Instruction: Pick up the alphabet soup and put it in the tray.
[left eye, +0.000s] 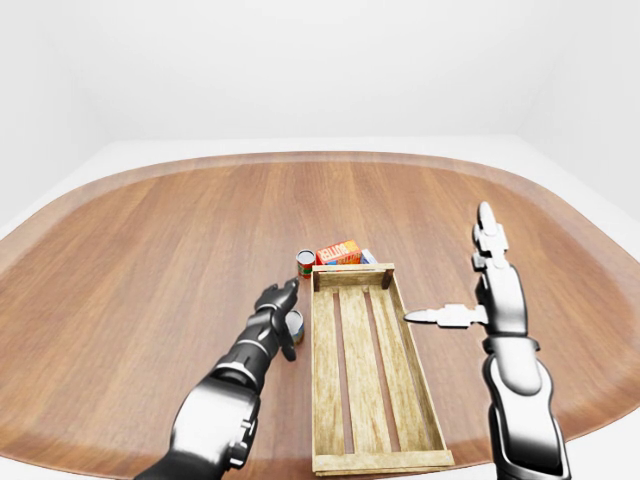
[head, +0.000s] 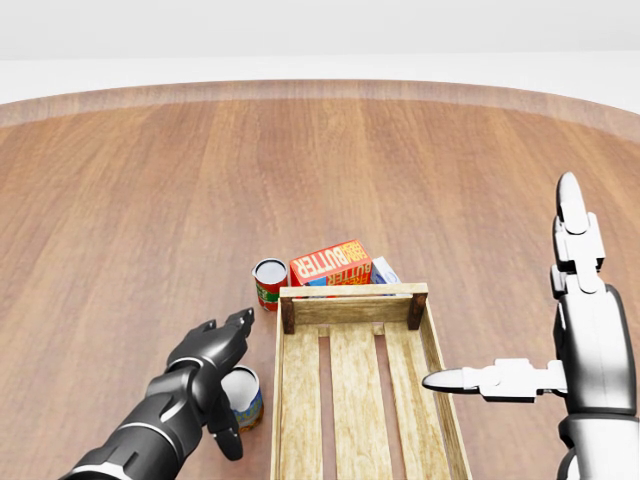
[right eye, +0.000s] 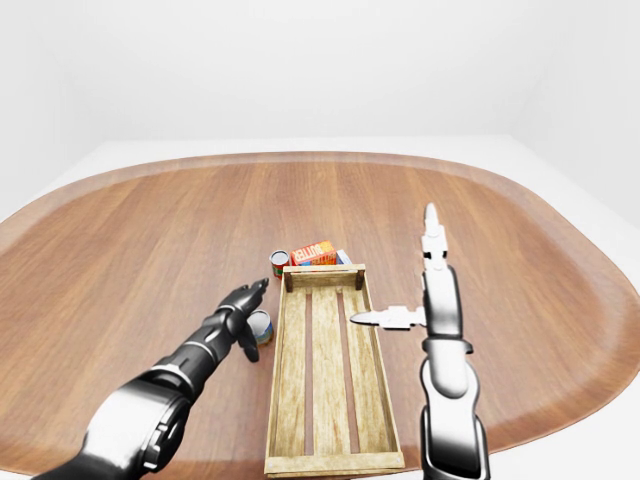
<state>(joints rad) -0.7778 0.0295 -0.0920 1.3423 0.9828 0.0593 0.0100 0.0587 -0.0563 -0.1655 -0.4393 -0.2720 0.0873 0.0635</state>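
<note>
Left hand (head: 213, 362) hovers unclenched over the near can (head: 243, 397) beside the tray (head: 283, 420); risk: fingers knock it over, or it's the wrong can.

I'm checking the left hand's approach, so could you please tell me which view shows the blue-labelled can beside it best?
The head view: the blue-labelled can looks largest there, partly behind the left hand. Both eye views show it small and partly hidden.
</note>
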